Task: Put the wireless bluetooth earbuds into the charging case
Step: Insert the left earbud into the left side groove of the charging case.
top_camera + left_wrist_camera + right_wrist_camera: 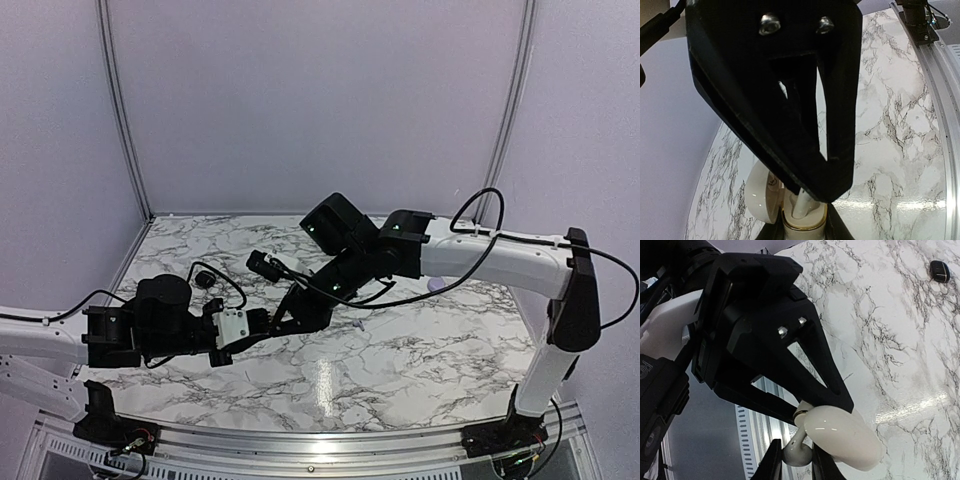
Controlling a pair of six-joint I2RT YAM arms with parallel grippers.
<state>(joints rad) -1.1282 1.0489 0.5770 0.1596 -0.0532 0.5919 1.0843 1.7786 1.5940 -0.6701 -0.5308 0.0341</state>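
Note:
In the left wrist view my left gripper (802,231) is shut on a white charging case (800,224) with a gold rim. Its lid (760,195) is swung open to the left. My right gripper (829,192) comes down from above, shut on a white earbud (801,204) whose stem stands in the case's well. The right wrist view shows the right gripper (797,466) pinching the earbud (801,452) by its bulb. The glossy lid (840,435) is beside it and the left gripper (815,407) behind. From above, the left gripper (272,322) and right gripper (298,308) meet mid-table and hide the case.
A small black case (939,271) lies on the marble table (400,360); it also shows as the black case (205,280) behind the left arm. A pale lilac object (438,285) sits under the right arm. A metal rail (320,440) runs along the near edge.

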